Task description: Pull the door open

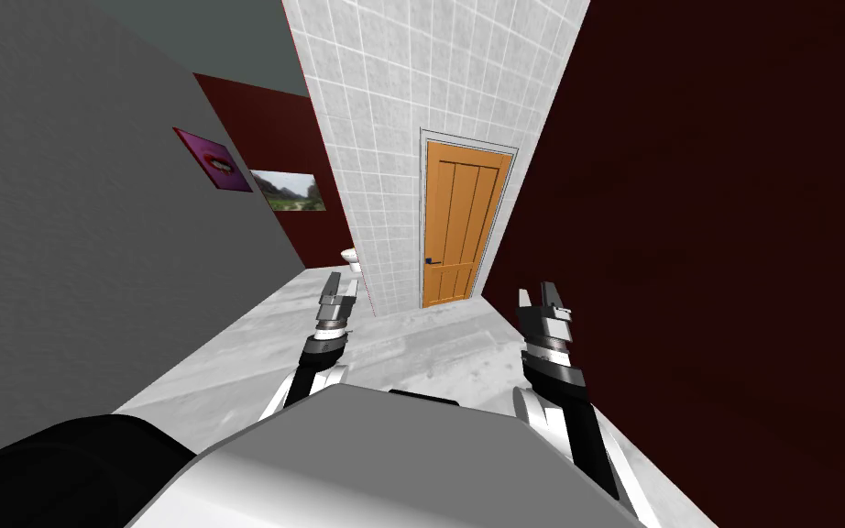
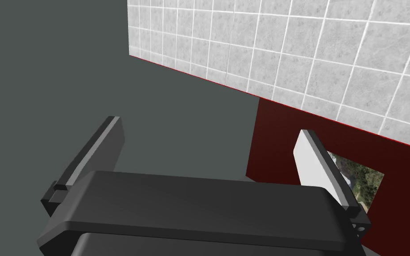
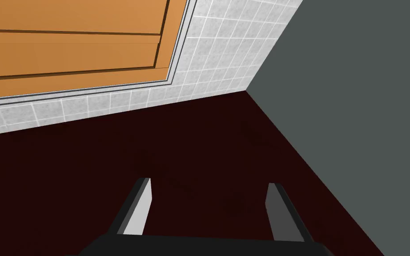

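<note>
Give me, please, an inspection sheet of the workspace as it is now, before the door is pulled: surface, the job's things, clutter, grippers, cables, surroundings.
Surface: pale grey mottled floor runs ahead to the door.
Job's things: orange panelled door, apparently shut in its grey frame, well ahead of both grippers; small dark handle near its left edge.
Clutter: nothing seen.
Grippers: left gripper open, holding nothing; right gripper open, holding nothing.
Cables: nothing seen.
Surroundings: tiled wall around the door; dark red wall on the right; grey wall on the left with a purple picture; landscape picture further back.
</note>
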Controlling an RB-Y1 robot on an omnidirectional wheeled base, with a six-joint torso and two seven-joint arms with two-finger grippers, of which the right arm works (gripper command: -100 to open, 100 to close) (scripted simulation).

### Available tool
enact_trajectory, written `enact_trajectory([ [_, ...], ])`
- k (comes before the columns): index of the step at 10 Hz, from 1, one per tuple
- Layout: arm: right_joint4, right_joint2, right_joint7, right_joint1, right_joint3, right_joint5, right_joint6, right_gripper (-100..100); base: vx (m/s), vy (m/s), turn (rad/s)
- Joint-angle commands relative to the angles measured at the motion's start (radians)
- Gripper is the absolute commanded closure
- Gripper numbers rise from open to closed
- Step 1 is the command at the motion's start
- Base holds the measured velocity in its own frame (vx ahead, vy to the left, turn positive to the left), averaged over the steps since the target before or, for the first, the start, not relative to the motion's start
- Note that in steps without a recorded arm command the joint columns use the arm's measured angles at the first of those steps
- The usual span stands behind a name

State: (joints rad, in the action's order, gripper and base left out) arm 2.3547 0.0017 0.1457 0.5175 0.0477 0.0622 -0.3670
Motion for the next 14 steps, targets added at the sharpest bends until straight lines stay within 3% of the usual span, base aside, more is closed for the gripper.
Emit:
enact_trajectory([
  [1, -0.028, -0.006, -0.002, -0.011, 0.002, -0.003, -0.007, -100, 0.037, -0.014, 0.048],
  [4, -0.083, -0.017, -0.005, -0.032, 0.007, -0.008, -0.021, -100, 0.070, -0.003, 0.077],
  [13, -0.319, -0.053, -0.018, -0.125, 0.027, -0.031, -0.083, -100, 0.083, -0.010, 0.088],
  [14, -0.323, -0.053, -0.018, -0.125, 0.027, -0.031, -0.083, -100, 0.056, -0.005, 0.038],
])
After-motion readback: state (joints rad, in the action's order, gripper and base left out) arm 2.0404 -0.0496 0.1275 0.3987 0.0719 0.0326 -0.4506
